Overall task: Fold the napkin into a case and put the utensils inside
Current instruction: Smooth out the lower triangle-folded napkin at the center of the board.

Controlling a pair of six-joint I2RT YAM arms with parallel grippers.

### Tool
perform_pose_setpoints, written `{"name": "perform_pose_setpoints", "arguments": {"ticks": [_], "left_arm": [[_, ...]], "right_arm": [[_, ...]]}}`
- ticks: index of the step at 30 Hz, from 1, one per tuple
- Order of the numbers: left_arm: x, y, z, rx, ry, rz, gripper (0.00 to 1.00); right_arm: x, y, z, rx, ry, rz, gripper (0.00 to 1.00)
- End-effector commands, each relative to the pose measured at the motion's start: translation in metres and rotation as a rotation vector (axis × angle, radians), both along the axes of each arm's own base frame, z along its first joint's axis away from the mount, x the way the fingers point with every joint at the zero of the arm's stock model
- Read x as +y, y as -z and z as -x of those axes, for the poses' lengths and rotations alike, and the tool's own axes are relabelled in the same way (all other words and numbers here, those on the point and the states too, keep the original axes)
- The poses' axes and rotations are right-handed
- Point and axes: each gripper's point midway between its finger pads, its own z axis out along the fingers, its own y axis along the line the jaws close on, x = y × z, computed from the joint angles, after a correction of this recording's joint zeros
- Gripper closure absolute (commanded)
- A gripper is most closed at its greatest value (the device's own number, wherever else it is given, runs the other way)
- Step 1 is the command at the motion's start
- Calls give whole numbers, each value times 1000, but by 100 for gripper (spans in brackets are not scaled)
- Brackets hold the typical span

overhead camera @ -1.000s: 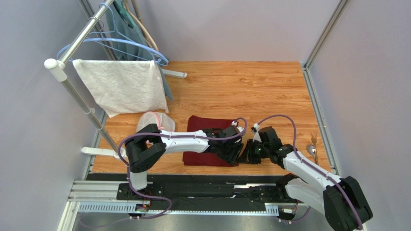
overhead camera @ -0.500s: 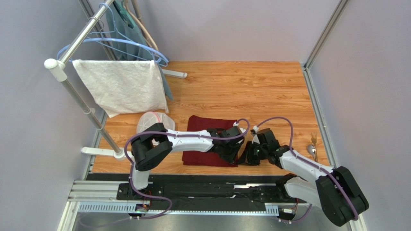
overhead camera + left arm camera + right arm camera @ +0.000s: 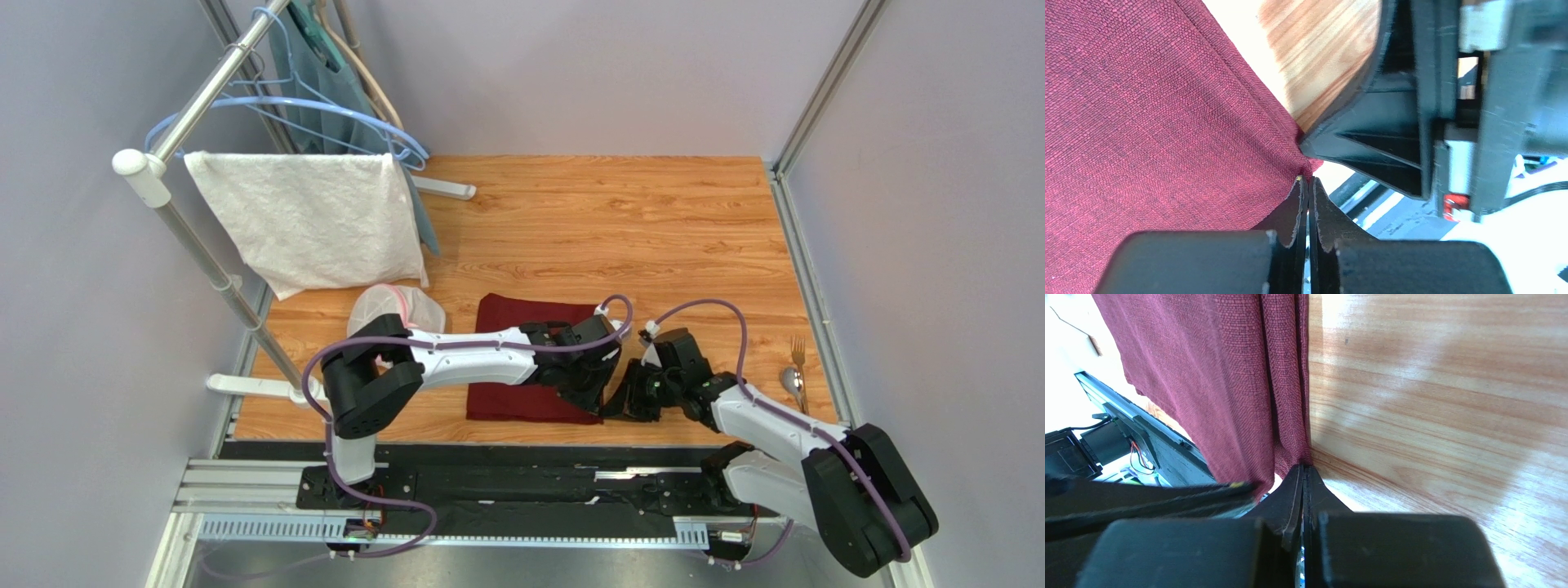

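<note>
Here, we are pinching the napkin point(image 3: 521, 316) at its 5 o'clock corner: the left end effector point(image 3: 1308, 182) and the right end effector point(image 3: 1303, 470) are both clamping cloth. It is lying folded on the tabletop point(image 3: 638, 233), with the utensils point(image 3: 791, 382) at its 3 o'clock.

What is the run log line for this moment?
stage: fold; left tool: shut on napkin corner; right tool: shut on napkin edge; fork, spoon: untouched

Napkin point(image 3: 540, 311) lies mid-table point(image 3: 613, 221); fork point(image 3: 799, 353) and spoon point(image 3: 792, 386), apparently side by side, well right; towel point(image 3: 307, 227) hangs behind-left.
</note>
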Motion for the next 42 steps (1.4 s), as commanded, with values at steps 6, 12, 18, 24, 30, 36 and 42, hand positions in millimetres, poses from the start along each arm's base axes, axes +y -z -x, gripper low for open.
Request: {"name": "perform_pose_setpoints", "arguments": {"ticks": [6,12,18,24,30,36,42], "left_arm": [[-17,-19,4,23,8,75,100],[-26,-7,2,31,16,75,100],[-19,-8,2,19,25,59,81],[3,-91,-13,-78,17,181,59],[65,-120,-73,-130,-156,250,73],[110,-104,-124,-129,-320,249,80],[115,-94,-135,-123,-348,241,81]], "right_arm": [[-6,7,1,-4,25,30,100],[-5,6,2,0,30,22,100],[-8,5,2,-5,31,42,100],[-20,-16,-7,-55,33,126,94],[-11,-59,-15,-128,-15,105,82],[34,-67,-3,-83,-168,-19,81],[15,-26,-2,-23,-138,93,93]]}}
